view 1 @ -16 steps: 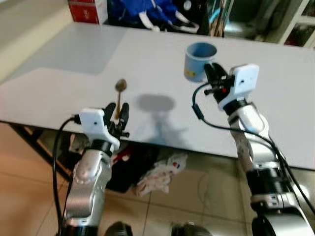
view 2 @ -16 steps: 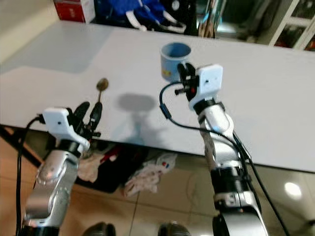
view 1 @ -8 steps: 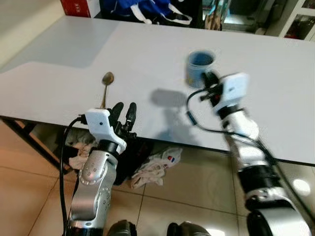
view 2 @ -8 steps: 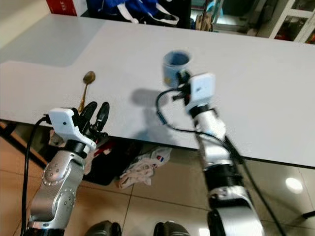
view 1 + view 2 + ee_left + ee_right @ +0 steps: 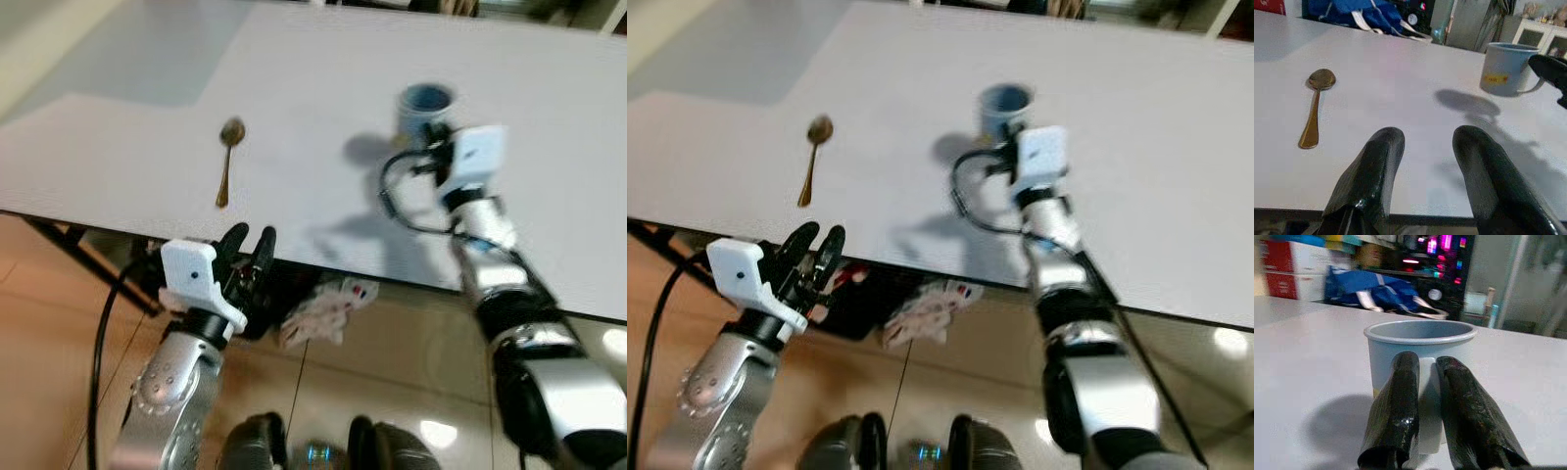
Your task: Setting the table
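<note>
A gold spoon [image 5: 228, 162] lies on the white table [image 5: 294, 69], bowl pointing away from me. My left gripper [image 5: 250, 257] hangs open and holds nothing, just off the table's near edge and a little short of the spoon [image 5: 1315, 110]. A blue mug [image 5: 424, 106] is held upright further right over the table. My right gripper [image 5: 1422, 362] reaches to its near side, with both fingers [image 5: 1396, 406] closed narrowly around the mug's pale handle [image 5: 1427, 396]. The mug [image 5: 1506, 68] hangs just above the table.
A blue bag [image 5: 1366, 12] and a red box [image 5: 1268, 5] sit at the table's far side. Crumpled cloths and bags [image 5: 323, 308] lie on the tiled floor under the near edge. Dark table legs [image 5: 88, 259] stand at the left.
The camera has shifted and now looks down more steeply. My left gripper has drawn back from the spoon's handle to the table's near edge. The right gripper stays at the mug.
</note>
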{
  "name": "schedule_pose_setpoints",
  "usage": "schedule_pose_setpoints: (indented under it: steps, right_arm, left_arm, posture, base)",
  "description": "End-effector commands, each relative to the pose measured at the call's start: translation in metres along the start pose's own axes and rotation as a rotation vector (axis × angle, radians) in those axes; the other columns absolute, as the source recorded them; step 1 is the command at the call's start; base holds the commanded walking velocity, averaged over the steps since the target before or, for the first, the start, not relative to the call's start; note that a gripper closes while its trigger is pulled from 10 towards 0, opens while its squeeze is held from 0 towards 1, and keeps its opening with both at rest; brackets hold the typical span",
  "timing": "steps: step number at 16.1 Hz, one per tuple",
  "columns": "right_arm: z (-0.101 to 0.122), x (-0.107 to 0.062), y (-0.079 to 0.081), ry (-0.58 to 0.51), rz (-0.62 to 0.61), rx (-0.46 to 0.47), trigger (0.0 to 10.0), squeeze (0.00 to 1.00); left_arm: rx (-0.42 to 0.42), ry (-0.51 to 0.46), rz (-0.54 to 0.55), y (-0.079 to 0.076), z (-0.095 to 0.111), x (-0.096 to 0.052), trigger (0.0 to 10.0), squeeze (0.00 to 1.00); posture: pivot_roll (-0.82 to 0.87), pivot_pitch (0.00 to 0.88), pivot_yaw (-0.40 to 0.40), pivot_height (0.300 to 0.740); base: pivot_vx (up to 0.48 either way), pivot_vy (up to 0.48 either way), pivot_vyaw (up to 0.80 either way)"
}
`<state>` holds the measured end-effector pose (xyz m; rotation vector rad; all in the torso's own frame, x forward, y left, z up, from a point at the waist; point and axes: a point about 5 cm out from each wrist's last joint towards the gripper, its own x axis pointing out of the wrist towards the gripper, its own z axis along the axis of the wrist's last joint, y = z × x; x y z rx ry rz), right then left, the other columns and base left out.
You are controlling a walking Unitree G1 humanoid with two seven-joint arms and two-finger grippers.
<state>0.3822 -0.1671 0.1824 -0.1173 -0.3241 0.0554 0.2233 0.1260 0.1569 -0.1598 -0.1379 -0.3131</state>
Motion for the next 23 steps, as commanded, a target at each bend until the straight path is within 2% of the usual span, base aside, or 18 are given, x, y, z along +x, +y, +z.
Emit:
schedule_pose_setpoints:
  steps: [1, 3, 5, 6, 8, 10, 13, 15, 17, 18, 19, 20, 21, 23]
  right_arm:
    - [-0.002, -0.001, -0.012, -0.001, -0.056, -0.001, 10.0, 0.00]
    - [-0.005, -0.004, -0.032, 0.016, -0.126, 0.022, 10.0, 0.00]
    - [-0.010, -0.007, -0.033, 0.029, -0.137, 0.088, 10.0, 0.00]
    - [-0.012, -0.008, -0.029, 0.033, -0.132, 0.131, 10.0, 0.20]
    - [-0.014, -0.009, -0.023, 0.029, -0.128, 0.162, 10.0, 0.92]
    - [-0.012, -0.007, -0.019, 0.014, -0.110, 0.187, 10.0, 1.00]
    - [-0.004, -0.004, -0.019, -0.037, -0.026, 0.196, 10.0, 1.00]
    - [-0.006, -0.013, -0.023, -0.052, 0.036, 0.174, 10.0, 1.00]
    - [-0.011, -0.031, -0.031, -0.067, 0.086, 0.174, 10.0, 0.98]
    - [-0.012, -0.037, -0.032, -0.074, 0.106, 0.179, 10.0, 0.85]
    - [-0.011, -0.045, -0.035, -0.081, 0.122, 0.183, 10.0, 0.58]
    - [-0.008, -0.051, -0.034, -0.096, 0.152, 0.198, 10.0, 0.17]
    - [-0.005, -0.054, -0.033, -0.102, 0.172, 0.208, 10.0, 0.00]
    - [0.005, -0.059, -0.031, -0.132, 0.197, 0.230, 10.0, 0.00]
  left_arm:
    - [-0.004, 0.005, -0.021, -0.005, 0.004, -0.005, 10.0, 0.00]
    - [-0.004, 0.018, -0.026, -0.009, 0.008, -0.011, 10.0, 0.00]
    - [0.002, 0.030, -0.031, -0.012, 0.012, -0.014, 10.0, 0.00]
    - [0.002, 0.033, -0.030, -0.012, 0.013, -0.015, 10.0, 0.00]
    - [0.001, 0.038, -0.031, -0.013, 0.015, -0.016, 10.0, 0.00]
    - [0.000, 0.040, -0.032, -0.015, 0.018, -0.016, 10.0, 0.00]
    - [-0.006, 0.040, -0.033, -0.016, 0.018, -0.014, 10.0, 0.00]
    - [-0.008, 0.038, -0.036, -0.016, 0.017, -0.010, 10.0, 0.00]
    - [-0.012, 0.025, -0.035, -0.015, 0.017, -0.006, 10.0, 0.00]
    - [-0.013, 0.022, -0.039, -0.015, 0.016, -0.004, 10.0, 0.00]
    - [-0.019, 0.018, -0.048, -0.016, 0.015, -0.001, 10.0, 0.00]
    - [-0.020, 0.014, -0.059, -0.015, 0.014, 0.002, 10.0, 0.00]
    - [-0.020, 0.011, -0.063, -0.015, 0.014, 0.004, 10.0, 0.00]
    - [-0.020, 0.002, -0.070, -0.015, 0.013, 0.008, 10.0, 0.00]
  posture:
    - [0.04, 0.312, 0.046, 0.740]
    - [0.05, 0.333, 0.055, 0.740]
    - [0.06, 0.348, 0.064, 0.740]
    - [0.06, 0.353, 0.068, 0.740]
    - [0.07, 0.354, 0.071, 0.740]
    - [0.07, 0.355, 0.070, 0.740]
    - [0.05, 0.337, 0.059, 0.740]
    - [0.04, 0.324, 0.049, 0.740]
    - [0.02, 0.307, 0.047, 0.740]
    - [0.01, 0.298, 0.049, 0.740]
    - [-0.01, 0.280, 0.051, 0.740]
    - [-0.02, 0.264, 0.055, 0.740]
    - [-0.03, 0.259, 0.055, 0.740]
    - [-0.04, 0.240, 0.055, 0.740]
  base:
    - [0.000, 0.000, 0.00]
    - [0.000, 0.000, 0.00]
    - [0.000, 0.000, 0.00]
    - [0.000, 0.000, 0.00]
    - [0.000, 0.000, 0.00]
    - [0.000, 0.000, 0.00]
    - [0.000, 0.000, 0.00]
    - [0.000, 0.000, 0.00]
    - [0.000, 0.000, 0.00]
    - [0.000, 0.000, 0.00]
    - [0.000, 0.000, 0.00]
    - [0.000, 0.000, 0.00]
    - [0.000, 0.000, 0.00]
    - [0.000, 0.000, 0.00]
